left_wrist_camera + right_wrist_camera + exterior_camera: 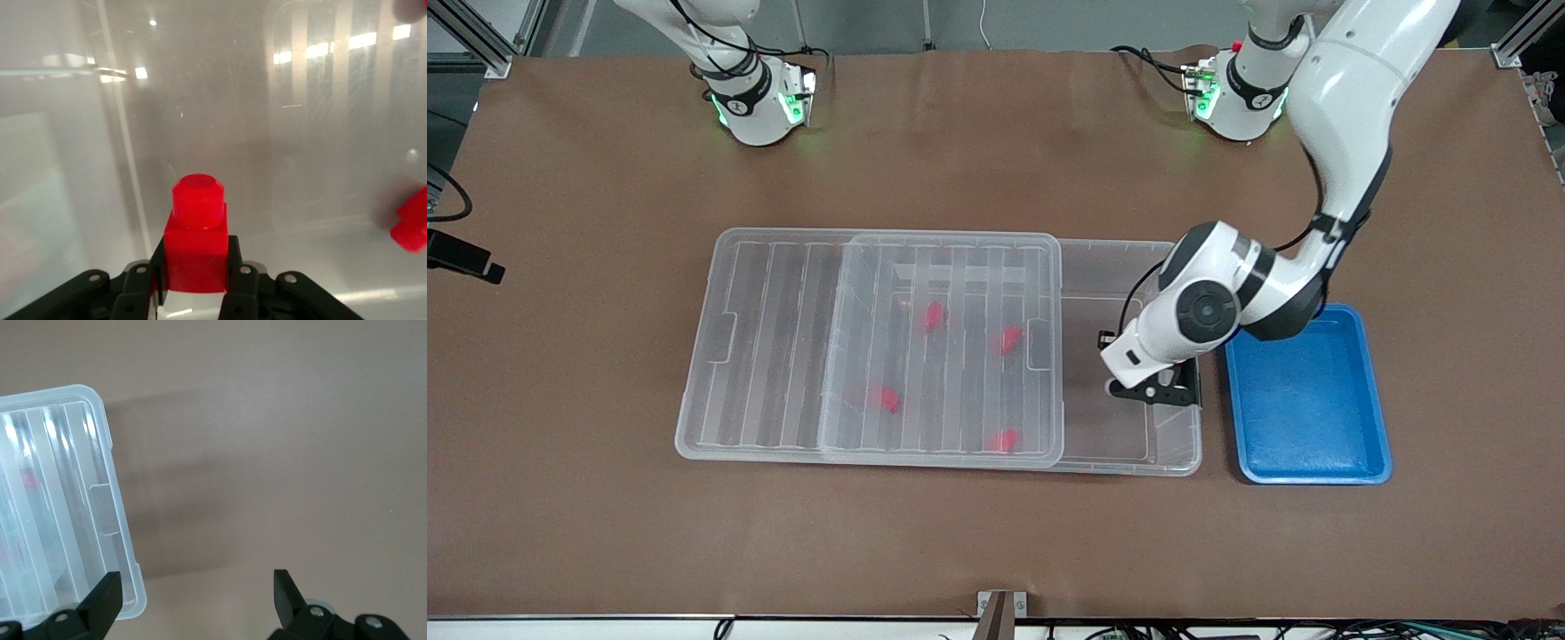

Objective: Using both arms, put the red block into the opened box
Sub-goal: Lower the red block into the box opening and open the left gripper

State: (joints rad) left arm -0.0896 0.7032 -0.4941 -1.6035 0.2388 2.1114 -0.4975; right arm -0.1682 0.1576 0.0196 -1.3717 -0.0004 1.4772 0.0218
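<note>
The clear box [1112,436] lies mid-table, its ribbed lid [765,356] slid toward the right arm's end, leaving the end by the blue tray uncovered. My left gripper [1165,391] is lowered into that uncovered end. In the left wrist view it [195,267] is shut on a red block [197,233], nub pointing away from the fingers, the box floor close below. Several more red blocks [933,315] lie in the box under the lid; one [412,220] shows nearby. My right gripper [197,587] hangs open above bare table beside a lid corner [100,520].
A shallow blue tray [1307,400] sits against the box's uncovered end, toward the left arm's end of the table. The left arm's elbow [1343,116] arches over the table above the tray. Brown tabletop surrounds box and tray.
</note>
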